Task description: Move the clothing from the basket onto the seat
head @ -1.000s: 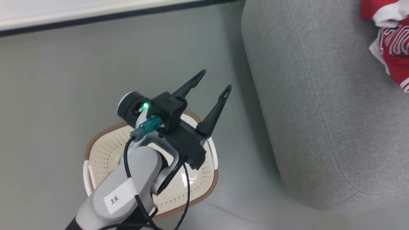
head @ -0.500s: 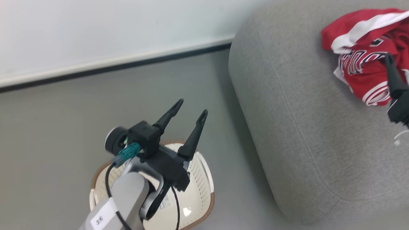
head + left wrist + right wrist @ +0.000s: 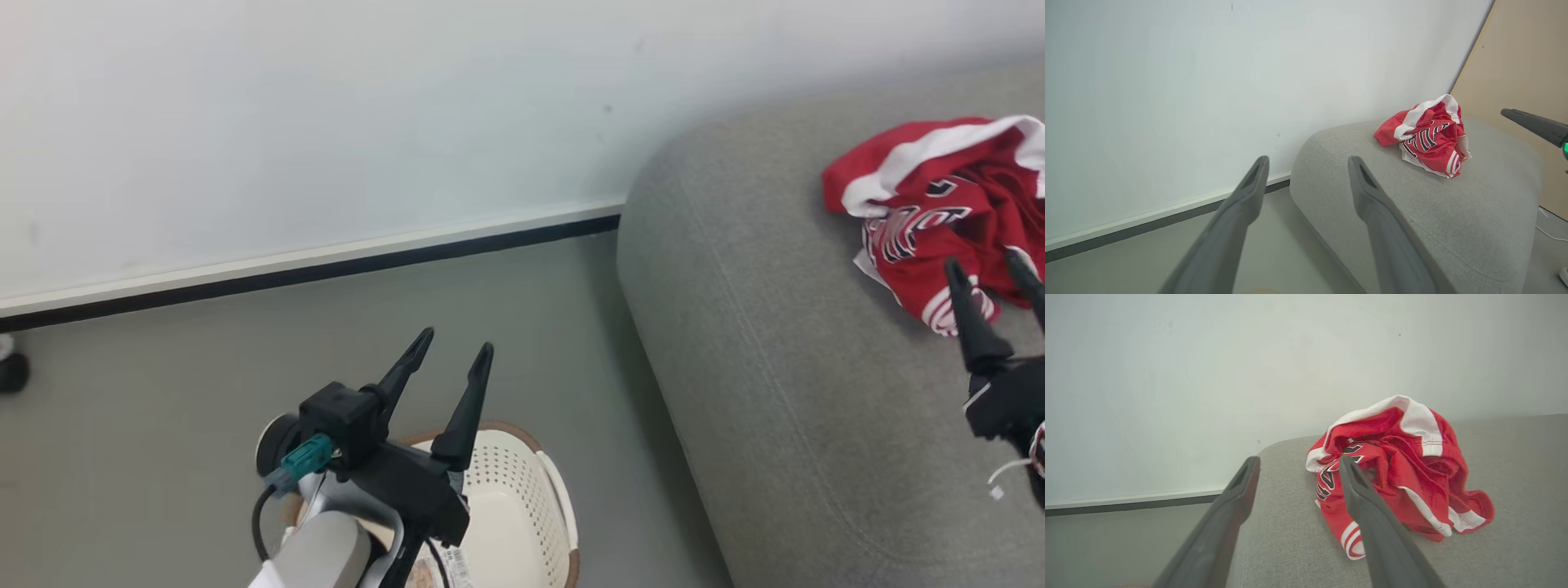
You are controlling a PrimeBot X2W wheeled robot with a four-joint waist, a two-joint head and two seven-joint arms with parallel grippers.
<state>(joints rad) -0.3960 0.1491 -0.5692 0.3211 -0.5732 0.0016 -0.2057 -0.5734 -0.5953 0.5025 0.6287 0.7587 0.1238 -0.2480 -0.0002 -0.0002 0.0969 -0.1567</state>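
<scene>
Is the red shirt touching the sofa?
Touching. The left wrist view shows the red shirt lying crumpled on the sofa, no gap beneath.

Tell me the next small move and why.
Probably tilt the head down to check the basket: its visible part looks empty, but the left arm hides the rest. The clothing lies bunched on the seat, and both pairs of jaws stand open and empty, so the job may be finished.
</scene>
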